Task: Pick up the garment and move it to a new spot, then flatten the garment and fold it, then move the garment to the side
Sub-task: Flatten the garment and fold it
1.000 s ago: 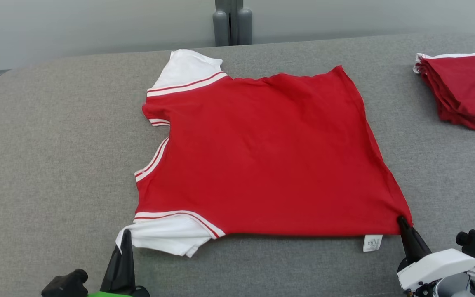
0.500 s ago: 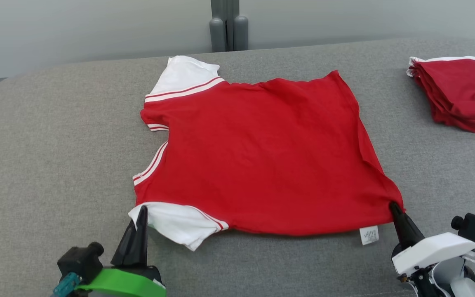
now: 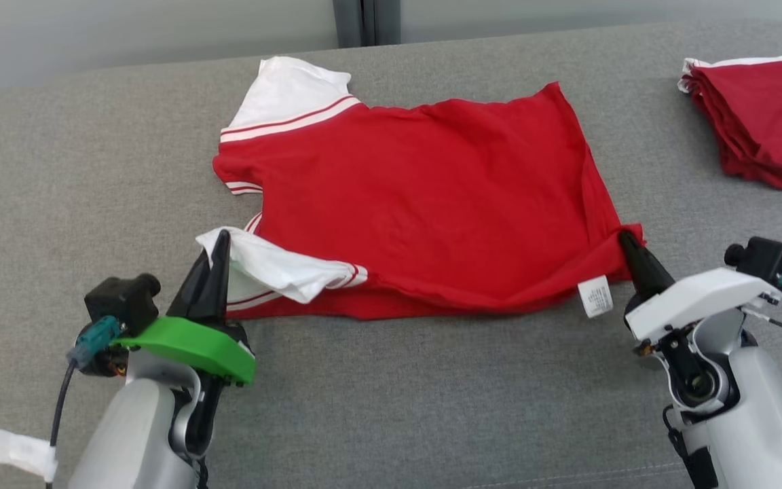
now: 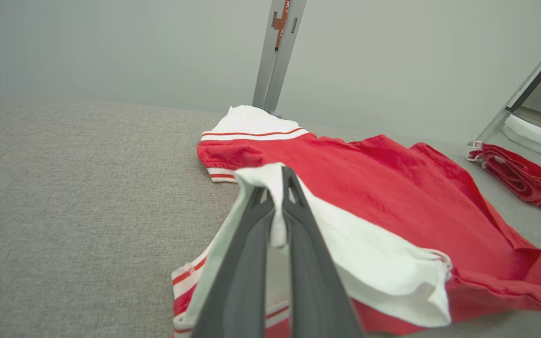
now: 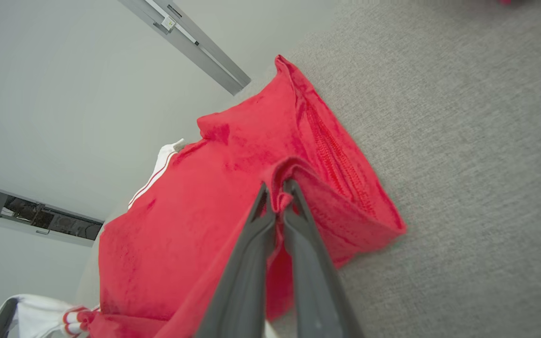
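The garment is a red T-shirt with white, red-striped sleeves, spread on the grey table. My left gripper is shut on the near white sleeve, lifted and carried over the shirt's body; its fingers pinch the white cloth. My right gripper is shut on the near red hem corner, raised off the table, with the fabric hanging below. A white care label dangles at that hem. The far sleeve lies flat.
A stack of folded red garments lies at the table's far right. A grey post stands behind the table against the pale wall. Bare grey surface spreads to the left and along the near edge.
Both grippers have lifted the near edge of the shirt and carried it away from me, over the body. The head camera has also tilted, shifting the whole picture.
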